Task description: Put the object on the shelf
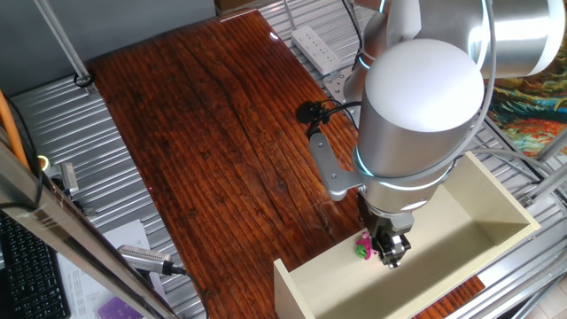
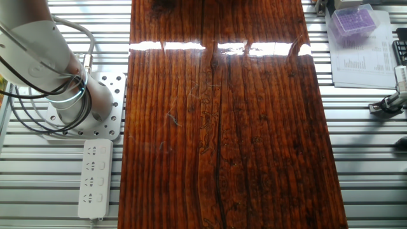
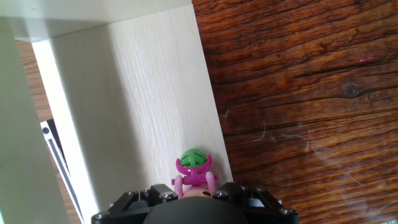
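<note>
Toy point(image 1: 363, 246) was a small pink figure with a green part, and it sat between the fingers of the claw point(image 1: 391, 251), which was closed on it and held it. In one fixed view the claw hung under the big silver arm point(image 1: 423, 115), high above the open cream shelf point(image 1: 496, 199), close to the long wall on the side of the desk point(image 1: 221, 151). The toy was just at the left side of the dark fingers. If it touched the shelf panel under it, I could not tell.

In the hand view the toy point(image 3: 193, 169) showed at the bottom edge, right above the black body of the claw point(image 3: 194, 193). Its green cap pointed up in the picture and pink parts were around it. Behind the toy was a pale wooden panel of the shelf point(image 3: 137, 93), and to the right of this panel was the dark brown desk point(image 3: 298, 87) with strong grain.

In the other fixed view the desk point(image 2: 222, 127) was seen from above, with the base of the arm point(image 2: 82, 102) at the left and a white power strip point(image 2: 95, 178) beside it. The toy and the shelf were not in that view.
</note>
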Controlling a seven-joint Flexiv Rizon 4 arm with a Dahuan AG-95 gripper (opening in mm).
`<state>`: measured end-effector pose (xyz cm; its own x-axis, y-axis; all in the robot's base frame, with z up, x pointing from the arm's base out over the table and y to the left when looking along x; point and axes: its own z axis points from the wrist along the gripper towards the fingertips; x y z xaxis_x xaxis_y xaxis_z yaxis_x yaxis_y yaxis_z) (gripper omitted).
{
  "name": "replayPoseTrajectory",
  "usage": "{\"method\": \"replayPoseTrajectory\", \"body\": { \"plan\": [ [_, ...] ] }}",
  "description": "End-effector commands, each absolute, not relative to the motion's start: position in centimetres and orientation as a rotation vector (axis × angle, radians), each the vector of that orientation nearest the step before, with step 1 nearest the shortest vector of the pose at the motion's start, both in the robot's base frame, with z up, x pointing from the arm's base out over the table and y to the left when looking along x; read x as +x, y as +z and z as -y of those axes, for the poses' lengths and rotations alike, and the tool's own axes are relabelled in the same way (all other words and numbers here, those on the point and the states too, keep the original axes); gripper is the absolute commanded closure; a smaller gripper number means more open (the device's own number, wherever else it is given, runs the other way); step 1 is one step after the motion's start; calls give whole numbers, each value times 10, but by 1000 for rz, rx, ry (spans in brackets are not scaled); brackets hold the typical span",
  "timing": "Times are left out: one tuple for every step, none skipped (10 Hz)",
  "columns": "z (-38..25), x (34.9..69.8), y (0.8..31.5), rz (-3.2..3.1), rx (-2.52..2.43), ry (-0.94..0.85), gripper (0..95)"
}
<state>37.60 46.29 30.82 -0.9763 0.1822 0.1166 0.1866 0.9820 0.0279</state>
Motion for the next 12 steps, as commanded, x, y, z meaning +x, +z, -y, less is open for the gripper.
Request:
{"method": "replayPoseTrajectory", "body": {
  "plan": [
    [-463,376,309,3014,-281,-58,380],
    [-463,376,309,3014,-280,-58,380],
    [-463,376,309,3014,-280,-58,380],
    [-463,376,309,3014,-279,-58,380],
    [-463,376,309,3014,-279,-58,380],
    [-463,376,309,3014,-278,-58,380],
    [-463,376,310,3013,-278,-58,380],
    [-463,376,310,3013,-278,-59,380],
    [-463,375,311,3012,-278,-59,380],
    [-464,375,311,3012,-278,-59,380],
    [-464,375,312,3011,-278,-59,380],
    [-464,375,312,3011,-278,-59,380]
  ]
}}
